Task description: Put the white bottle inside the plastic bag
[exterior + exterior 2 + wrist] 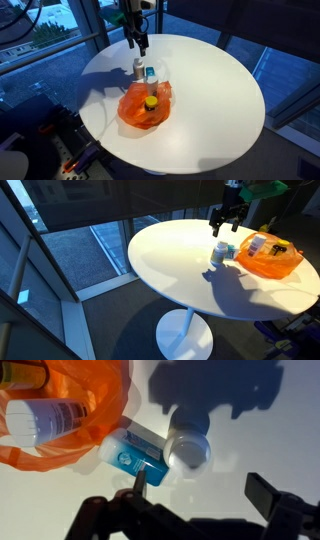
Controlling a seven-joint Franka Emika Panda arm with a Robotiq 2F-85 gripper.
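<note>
The white bottle point(138, 70) stands upright on the round white table point(210, 90), just behind the orange plastic bag point(143, 108). It also shows in an exterior view point(218, 252) and from above in the wrist view point(188, 446). The bag point(270, 258) lies open and holds a yellow-capped item point(150, 101) and a white labelled bottle point(50, 418). My gripper point(138, 42) hangs above the white bottle, open and empty; its fingers point(200, 488) are spread wide, clear of the bottle. It also appears in an exterior view point(225, 222).
A blue and white pack point(135, 455) lies beside the white bottle, touching the bag's edge point(150, 73). The table edge point(150, 265) drops to a dark floor by glass walls.
</note>
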